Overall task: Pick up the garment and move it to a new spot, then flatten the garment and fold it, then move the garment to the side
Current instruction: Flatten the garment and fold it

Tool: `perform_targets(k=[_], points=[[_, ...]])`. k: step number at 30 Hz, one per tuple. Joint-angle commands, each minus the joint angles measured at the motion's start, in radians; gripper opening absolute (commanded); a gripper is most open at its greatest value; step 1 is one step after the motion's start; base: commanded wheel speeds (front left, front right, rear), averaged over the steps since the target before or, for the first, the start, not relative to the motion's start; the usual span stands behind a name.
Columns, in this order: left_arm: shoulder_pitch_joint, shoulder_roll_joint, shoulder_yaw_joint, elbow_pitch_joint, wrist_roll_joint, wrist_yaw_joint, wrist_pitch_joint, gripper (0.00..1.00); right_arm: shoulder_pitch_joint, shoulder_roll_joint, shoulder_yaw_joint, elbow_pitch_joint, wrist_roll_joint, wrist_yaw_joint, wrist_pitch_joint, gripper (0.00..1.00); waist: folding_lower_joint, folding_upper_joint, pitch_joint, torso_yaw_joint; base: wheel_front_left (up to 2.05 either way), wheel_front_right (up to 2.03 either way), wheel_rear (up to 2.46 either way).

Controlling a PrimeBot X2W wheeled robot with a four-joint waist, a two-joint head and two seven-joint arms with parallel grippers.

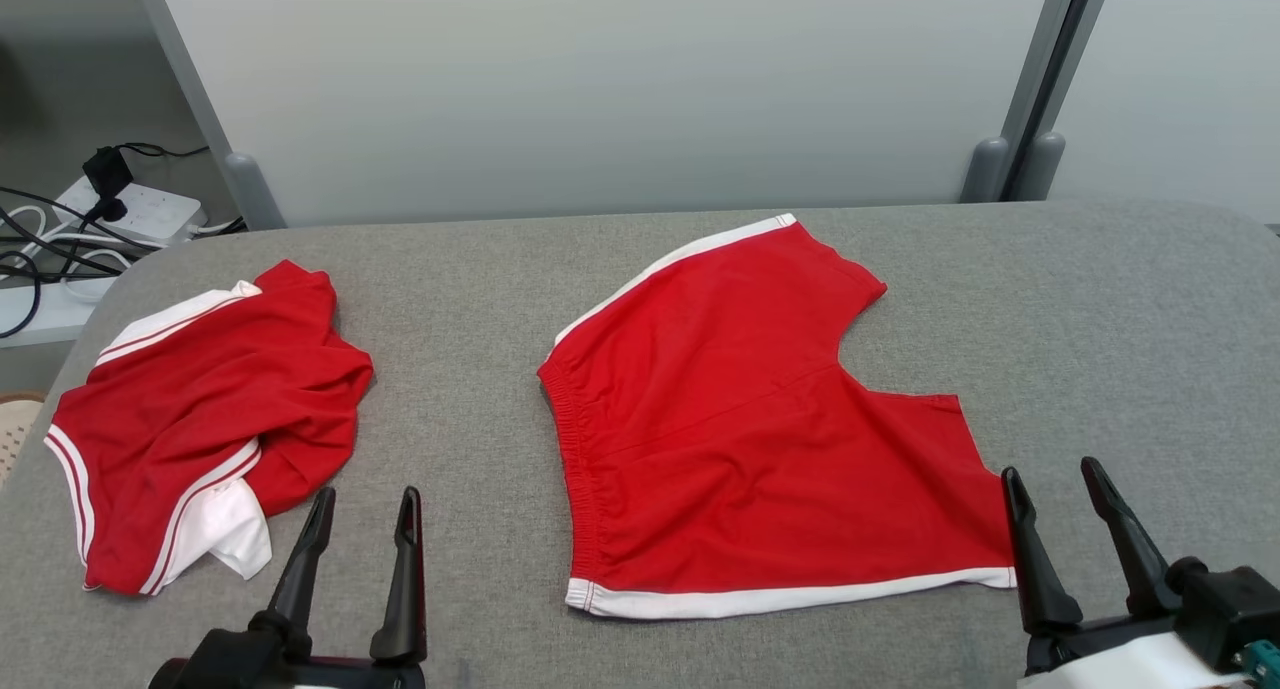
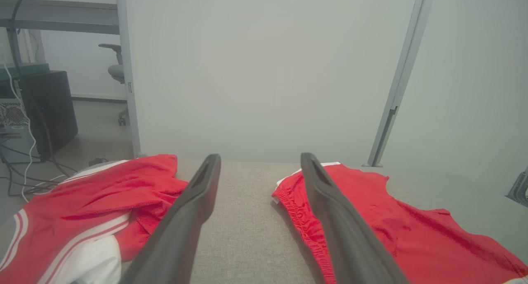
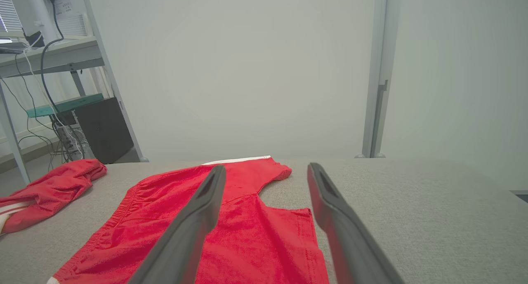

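Red shorts lie flat (seemingly unfolded).

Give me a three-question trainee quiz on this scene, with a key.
1. Fill in: the left gripper and right gripper both stand ____, holding nothing.
2. The crumpled red garment lies nearer which? A) left gripper B) right gripper
3. True or false: the red shorts lie spread out on the grey table, waistband toward the robot's left.
Key: 1 open; 2 A; 3 true.
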Motion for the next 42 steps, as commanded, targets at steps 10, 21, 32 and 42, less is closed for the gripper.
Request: perform_targets(k=[10,21,32,42], points=[[0.049,-0.021,0.061,-0.029,0.061,-0.056,-0.006,1.00,0.064,0.011,0.019,-0.030,-0.013,0.004,-0.013,1.00,0.0000,-0.0001,-0.030,-0.005,0.00,0.00,0.00],[0.054,-0.023,0.052,-0.027,0.054,-0.057,-0.006,1.00,0.076,0.009,0.015,-0.031,-0.011,0.004,-0.013,1.00,0.0000,-0.0001,-0.030,-0.005,0.00,0.00,0.00],[0.050,-0.023,0.037,-0.022,0.063,-0.043,-0.006,1.00,0.075,0.012,0.010,-0.034,-0.010,0.004,-0.013,1.00,0.0000,-0.0001,-0.021,0.002,0.00,0.00,0.00],[0.036,-0.023,0.024,0.010,0.089,-0.038,-0.006,1.00,0.077,0.011,0.012,-0.035,-0.014,0.004,-0.013,1.00,0.0000,-0.0001,-0.006,0.014,0.00,0.00,0.00]])
